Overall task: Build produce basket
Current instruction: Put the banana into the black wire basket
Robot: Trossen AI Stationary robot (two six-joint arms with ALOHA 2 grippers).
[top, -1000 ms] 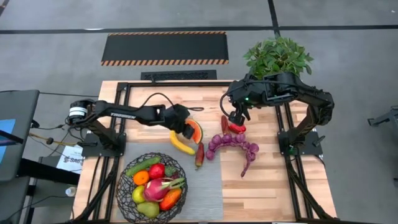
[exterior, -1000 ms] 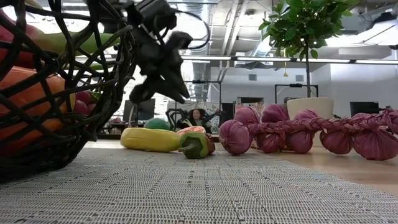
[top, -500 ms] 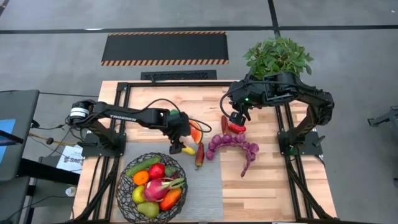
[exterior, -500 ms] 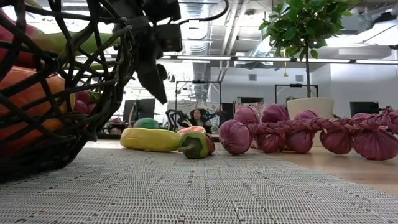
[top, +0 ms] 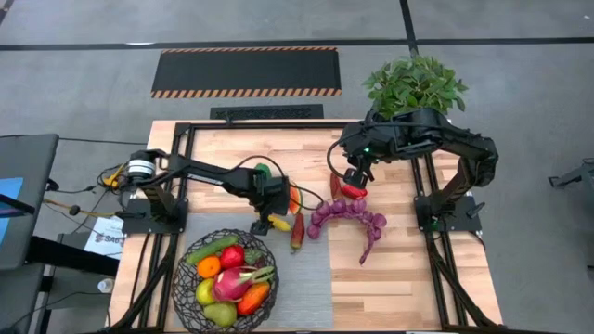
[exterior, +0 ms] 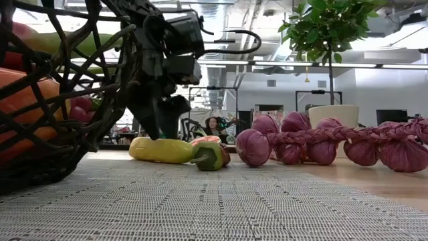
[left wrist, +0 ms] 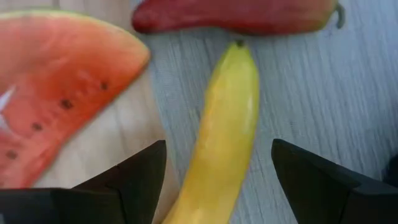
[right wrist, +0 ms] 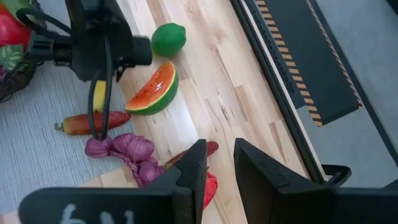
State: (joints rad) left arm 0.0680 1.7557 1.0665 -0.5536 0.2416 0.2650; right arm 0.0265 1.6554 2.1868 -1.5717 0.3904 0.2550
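A yellow banana point(left wrist: 227, 118) lies on the grey mat. My left gripper point(left wrist: 217, 168) stands open over it, one finger on each side and clear of it, pointing down point(top: 276, 210). Beside the banana lie a watermelon slice point(left wrist: 56, 93) and a long red pepper point(left wrist: 236, 15). The black wire basket point(top: 178, 278) at the near left holds several fruits. My right gripper point(right wrist: 219, 168), open by a narrow gap, hovers over a red pepper point(right wrist: 211, 186) near the table's middle point(top: 351, 181). My right gripper stands high above the red pepper point(top: 352, 192), pointing down. Its fingers do not touch the pepper. My left gripper touches nothing.
A string of purple bulbs point(top: 351, 213) lies right of the long red pepper point(top: 298, 232). A green lime point(right wrist: 168, 39) sits on the wood beyond the watermelon. A leafy plant point(top: 413, 83) in a white pot point(exterior: 334, 114) stands at the far right. Black frame rails run along both table sides.
My left gripper has come down toward the banana and turned from a slant until its fingers point steeply down. The banana, watermelon and red peppers lie where they were. My right arm has kept still.
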